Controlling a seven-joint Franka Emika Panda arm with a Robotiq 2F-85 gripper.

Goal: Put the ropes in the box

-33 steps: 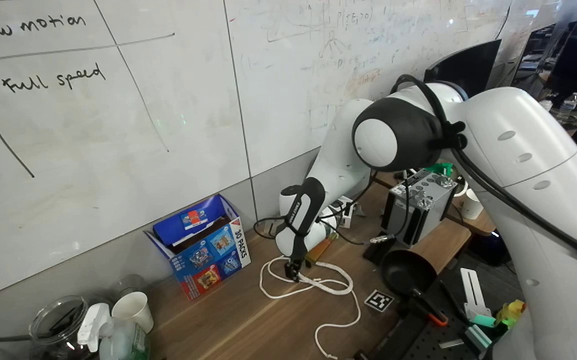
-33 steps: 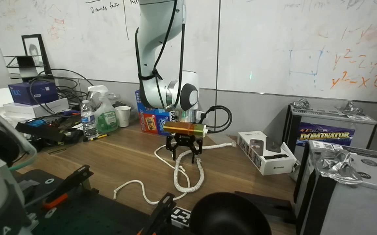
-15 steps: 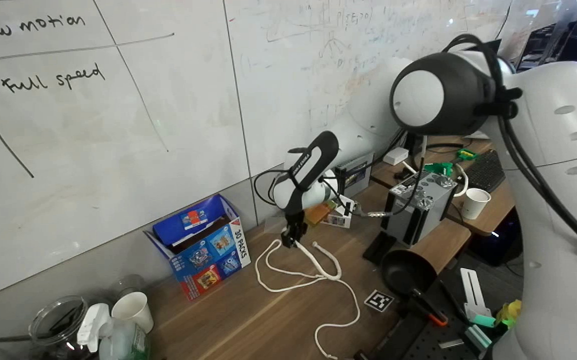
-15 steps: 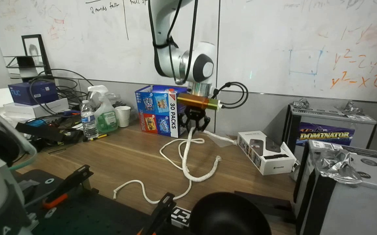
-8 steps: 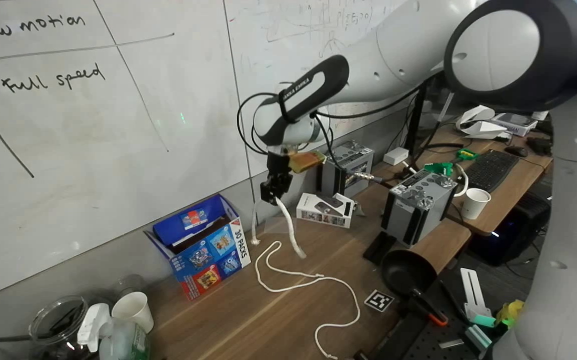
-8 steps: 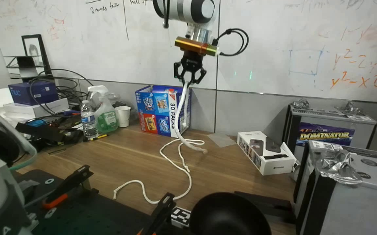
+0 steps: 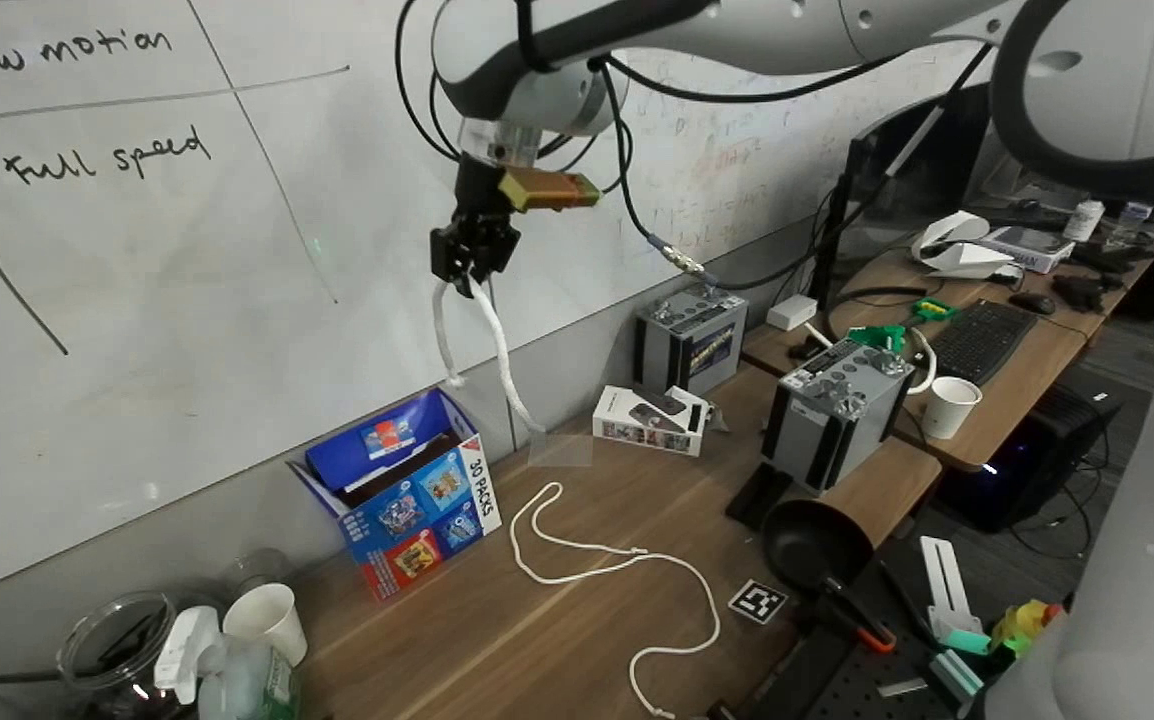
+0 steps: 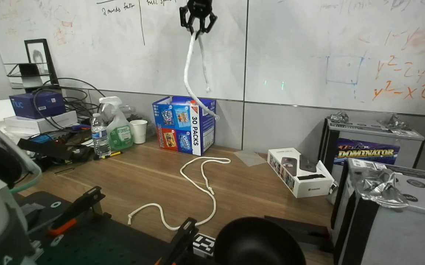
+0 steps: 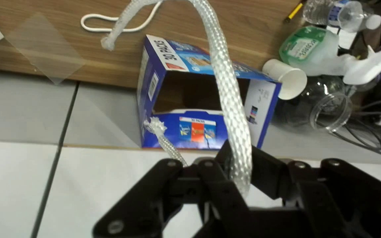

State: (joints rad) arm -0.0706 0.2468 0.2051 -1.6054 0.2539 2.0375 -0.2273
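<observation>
Below hand (image 8: pixel 196 34), gripped thick wht rope (image 8: pixel 186 75) hangs; thin rope (image 8: pixel 214 204) on tbl (image 8: pixel 142 184).

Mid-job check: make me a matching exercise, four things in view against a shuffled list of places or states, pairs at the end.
Things
1. thick rope
2. thin rope
3. blue box
4. white cup

Places or states
A. lying in curves on the table
B. beside the spray bottle
C. held in the hand, both ends dangling
D. marked 30 PACKS, open on top

Pairs: 1-C, 2-A, 3-D, 4-B
</observation>
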